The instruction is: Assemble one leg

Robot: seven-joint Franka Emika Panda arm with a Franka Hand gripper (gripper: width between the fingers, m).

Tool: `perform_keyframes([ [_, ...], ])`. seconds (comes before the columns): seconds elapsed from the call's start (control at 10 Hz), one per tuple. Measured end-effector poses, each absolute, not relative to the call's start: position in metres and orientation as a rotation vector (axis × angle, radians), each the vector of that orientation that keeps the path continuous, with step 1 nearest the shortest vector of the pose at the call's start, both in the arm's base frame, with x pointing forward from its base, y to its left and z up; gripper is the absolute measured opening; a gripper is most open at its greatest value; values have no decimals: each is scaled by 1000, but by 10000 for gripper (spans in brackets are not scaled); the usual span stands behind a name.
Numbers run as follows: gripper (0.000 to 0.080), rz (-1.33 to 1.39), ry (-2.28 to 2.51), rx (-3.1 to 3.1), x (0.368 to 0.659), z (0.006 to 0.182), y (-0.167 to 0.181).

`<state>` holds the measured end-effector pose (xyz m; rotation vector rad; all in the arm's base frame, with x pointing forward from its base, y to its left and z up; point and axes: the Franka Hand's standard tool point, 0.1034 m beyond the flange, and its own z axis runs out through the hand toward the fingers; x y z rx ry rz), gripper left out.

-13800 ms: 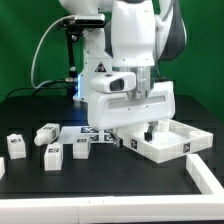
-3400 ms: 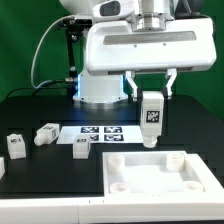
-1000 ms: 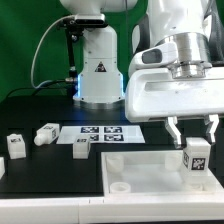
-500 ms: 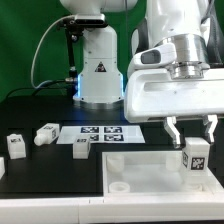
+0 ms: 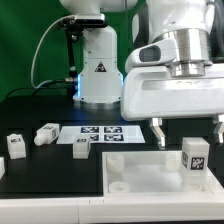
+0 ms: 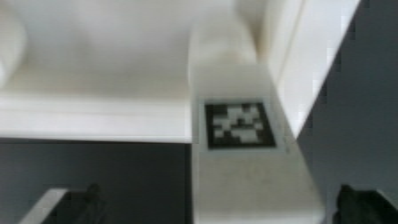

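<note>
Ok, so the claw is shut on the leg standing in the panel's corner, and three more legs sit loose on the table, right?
No: the exterior view shows the claw open, its fingers apart on either side of the leg. The rest holds: the leg stands in the panel's corner, three more legs loose on the table.

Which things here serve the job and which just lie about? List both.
Job: leg standing in the panel's corner; open end effector over it.
Lying about: three spare legs; marker board.
</note>
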<state>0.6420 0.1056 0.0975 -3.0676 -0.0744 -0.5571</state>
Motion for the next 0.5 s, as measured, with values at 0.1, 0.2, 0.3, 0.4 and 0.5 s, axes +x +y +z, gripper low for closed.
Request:
perform_keyframes([
  [0.1, 644, -432, -66, -3084, 648, 99, 107],
  [0.2, 649, -302, -51, -3098, 649, 94, 106],
  [0.3, 649, -201, -40, -3104, 649, 90, 107],
  [0.4, 648, -110, -38, -3109, 647, 85, 108],
  [0.5, 648, 0, -31, -3113, 641, 77, 109],
])
